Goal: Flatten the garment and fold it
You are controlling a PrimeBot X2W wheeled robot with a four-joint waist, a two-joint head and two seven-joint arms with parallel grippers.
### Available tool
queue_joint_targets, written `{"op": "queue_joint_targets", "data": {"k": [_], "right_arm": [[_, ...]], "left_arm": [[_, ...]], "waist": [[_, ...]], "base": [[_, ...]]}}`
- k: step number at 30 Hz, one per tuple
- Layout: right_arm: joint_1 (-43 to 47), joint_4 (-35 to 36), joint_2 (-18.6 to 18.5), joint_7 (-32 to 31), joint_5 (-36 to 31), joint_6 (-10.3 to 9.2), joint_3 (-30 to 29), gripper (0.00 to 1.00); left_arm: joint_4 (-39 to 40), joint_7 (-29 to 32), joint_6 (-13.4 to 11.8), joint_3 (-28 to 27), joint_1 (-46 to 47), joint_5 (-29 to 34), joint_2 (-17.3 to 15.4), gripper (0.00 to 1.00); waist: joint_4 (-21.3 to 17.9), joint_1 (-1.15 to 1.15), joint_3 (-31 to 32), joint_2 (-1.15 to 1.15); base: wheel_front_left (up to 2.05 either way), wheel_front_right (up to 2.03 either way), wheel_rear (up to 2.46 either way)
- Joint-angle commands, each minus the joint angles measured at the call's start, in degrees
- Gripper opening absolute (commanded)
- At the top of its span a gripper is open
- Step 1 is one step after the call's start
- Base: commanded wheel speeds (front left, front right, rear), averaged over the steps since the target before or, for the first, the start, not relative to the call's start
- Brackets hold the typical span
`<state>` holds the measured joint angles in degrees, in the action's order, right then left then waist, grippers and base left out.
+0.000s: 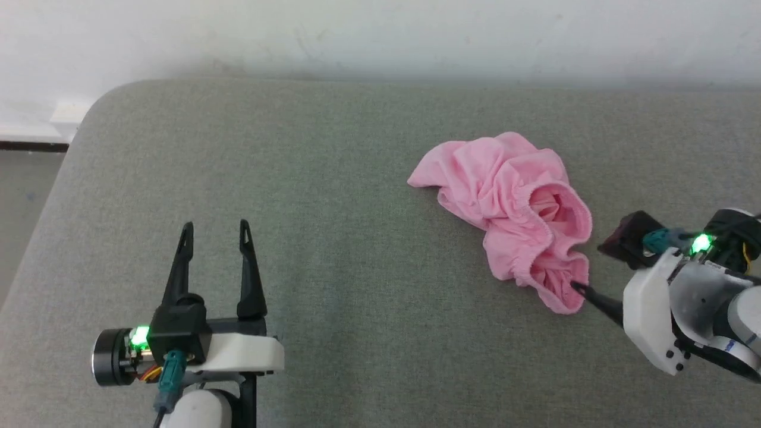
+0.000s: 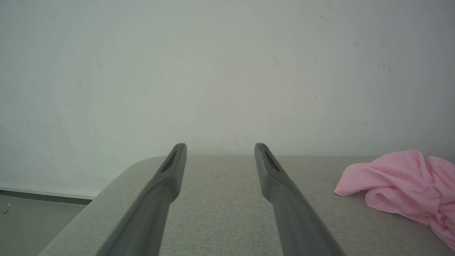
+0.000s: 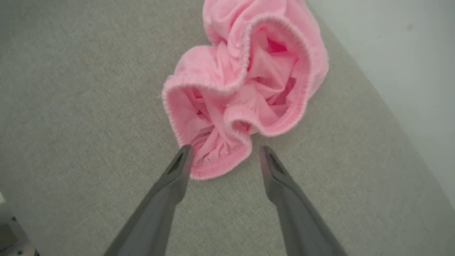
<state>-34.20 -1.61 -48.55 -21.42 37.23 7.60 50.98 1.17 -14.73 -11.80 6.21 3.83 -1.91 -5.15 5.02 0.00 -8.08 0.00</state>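
- right gripper (image 3: 225, 149) — jaws spread wide, nothing held; one fingertip (image 3: 183, 156) is above the nearest fold of the gathered waistband, the other is over bare cushion just beside that fold.
- the garment (image 1: 511, 208), pink, lies in a crumpled heap with its ruffled waistband opening turned toward the right gripper.
- it rests on the grey cushion (image 1: 333, 249), right of the middle in the head view, nearer the far edge.
- left gripper (image 1: 216, 226) — jaws also apart and empty, over bare cushion at the near left, well apart from the garment.
- a pale wall (image 1: 380, 35) stands behind the cushion; a strip of floor (image 1: 24, 190) shows at the far left.
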Motion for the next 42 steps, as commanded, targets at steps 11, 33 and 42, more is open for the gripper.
{"op": "queue_joint_targets", "data": {"k": [11,33,42], "right_arm": [[-9.47,-12.87,4.91,-4.94,8.66,-0.11,15.33,1.00],[4.93,-12.21,-5.57,24.39,10.77,-0.11,4.02,0.00],[19.67,-20.77,1.12,26.64,6.87,-0.11,-4.48,1.00]], "left_arm": [[0.15,-0.27,-0.09,0.63,4.23,0.25,1.49,1.00],[-0.65,-0.27,0.70,-1.45,0.23,1.11,1.59,1.00],[-1.29,-0.27,1.16,-1.86,-0.57,1.34,1.06,1.00]], "waist": [[3.71,0.00,-6.51,0.00],[-2.59,0.00,0.12,0.00],[-4.11,0.00,1.17,0.00]], "base": [[0.00,0.00,0.00],[0.00,0.00,0.00],[0.00,0.00,0.00]]}}
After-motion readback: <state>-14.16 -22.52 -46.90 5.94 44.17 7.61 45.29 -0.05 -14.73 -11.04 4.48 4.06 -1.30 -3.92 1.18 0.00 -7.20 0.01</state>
